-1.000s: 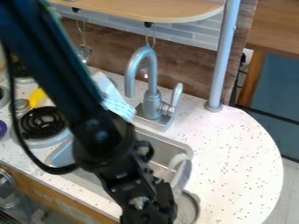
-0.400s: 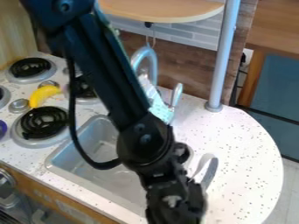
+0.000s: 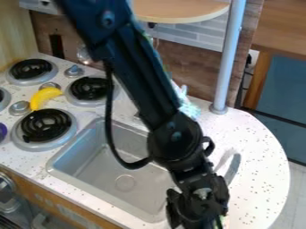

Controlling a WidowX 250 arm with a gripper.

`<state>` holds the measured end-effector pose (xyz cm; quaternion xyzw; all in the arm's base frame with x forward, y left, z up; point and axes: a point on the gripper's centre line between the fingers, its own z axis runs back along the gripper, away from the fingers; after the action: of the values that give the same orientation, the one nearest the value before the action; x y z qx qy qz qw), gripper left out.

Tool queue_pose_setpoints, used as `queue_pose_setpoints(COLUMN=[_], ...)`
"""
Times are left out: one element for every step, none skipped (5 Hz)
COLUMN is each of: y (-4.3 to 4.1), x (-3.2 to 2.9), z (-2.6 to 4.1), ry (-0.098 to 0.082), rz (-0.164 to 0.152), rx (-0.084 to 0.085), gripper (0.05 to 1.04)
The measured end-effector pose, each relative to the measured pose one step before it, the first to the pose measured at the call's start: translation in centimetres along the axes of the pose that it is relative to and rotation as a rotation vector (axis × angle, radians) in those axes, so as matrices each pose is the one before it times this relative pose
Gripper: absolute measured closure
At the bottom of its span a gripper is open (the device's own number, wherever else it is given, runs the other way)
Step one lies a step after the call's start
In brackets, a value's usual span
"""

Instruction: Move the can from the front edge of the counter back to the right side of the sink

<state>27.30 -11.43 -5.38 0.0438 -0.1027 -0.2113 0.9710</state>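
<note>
Green object (image 3: 224, 220), mostly hidden, is lying at five o'clock in the view beside the pincer (image 3: 196, 220), whose opening I am not managing to tell, and is seeming light, perhaps slippery, its middle probably offering the steadiest hold.

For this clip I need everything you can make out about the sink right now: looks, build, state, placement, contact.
The sink is a grey, metal-looking basin, roughly rectangular with rounded corners, sloping inner walls and a narrow flat rim. A round drain marks its floor. It sits level, sunk into the speckled white counter, which borders the rim, just right of the stove's front burner in the picture. The black arm crosses in front, hiding part of its right side.
</note>
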Motion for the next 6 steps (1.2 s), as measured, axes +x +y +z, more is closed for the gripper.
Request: queue_pose_setpoints(y=[0.110, -0.116, 1.082, 0.946, 0.383, 0.715], x=[1.456, 1.476, 1.023, 0.679, 1.049, 0.783], z=[-1.326, -0.423, -0.282, -0.345, -0.223, -0.157], ry=[0.0254, 0.0022, 0.0078, 0.0016, 0.0030, -0.0036], rz=[0.0047, 0.0044, 0.0451, 0.0519, 0.0300, 0.0308], rx=[-0.0034, -0.0046, -0.0226, -0.0341, -0.0311, -0.0126], gripper=[0.083, 0.083, 0.083, 0.083, 0.083, 0.083])
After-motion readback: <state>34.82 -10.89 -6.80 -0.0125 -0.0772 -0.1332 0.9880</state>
